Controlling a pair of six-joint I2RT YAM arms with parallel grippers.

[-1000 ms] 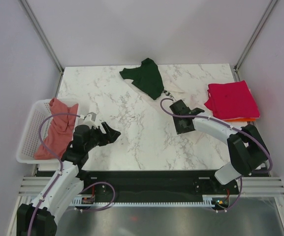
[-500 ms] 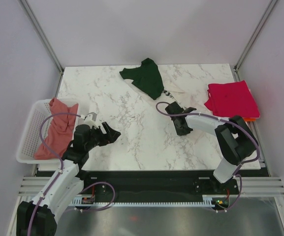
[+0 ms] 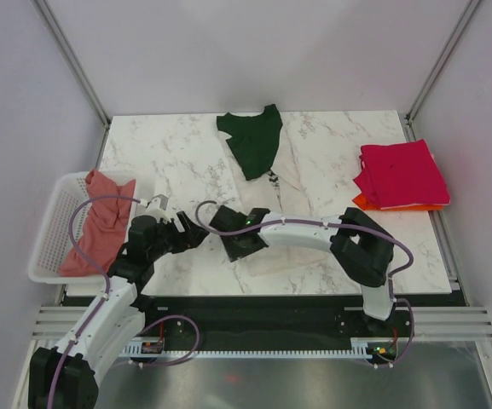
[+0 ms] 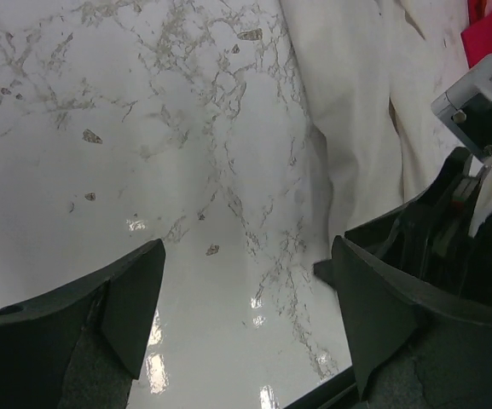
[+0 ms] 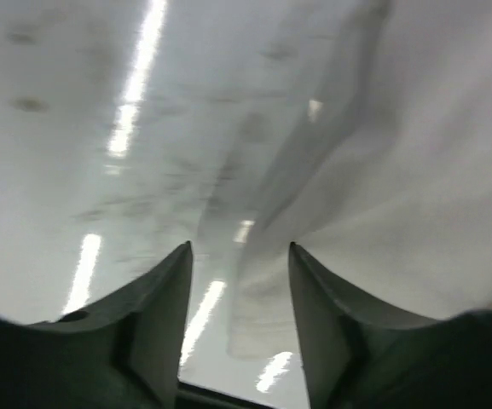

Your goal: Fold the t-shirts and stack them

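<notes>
The cream t-shirt lies stretched across the marble table; its dark green sleeve and collar end [image 3: 252,141] is at the back centre and its pale hem [image 3: 269,259] near the front. My right gripper [image 3: 235,243] reaches far left to that hem. In the blurred right wrist view its jaws [image 5: 239,251] stand apart, with the cream hem [image 5: 271,315] flat under the gap and not pinched. My left gripper [image 3: 196,232] hovers open just left of it over bare marble [image 4: 247,256]. The cream cloth [image 4: 356,128] shows at its upper right. A folded magenta t-shirt [image 3: 401,173] rests on an orange one [image 3: 361,201].
A white lattice basket [image 3: 48,243] hangs off the table's left edge with the salmon-pink t-shirt [image 3: 101,223] draped in it. The right arm's links [image 3: 314,232] span the front middle of the table. Metal frame posts stand at the back corners.
My right arm swept from the table's right-centre to the front left-centre, dragging the cream shirt; the green end turned and shifted. The left arm stayed put.
</notes>
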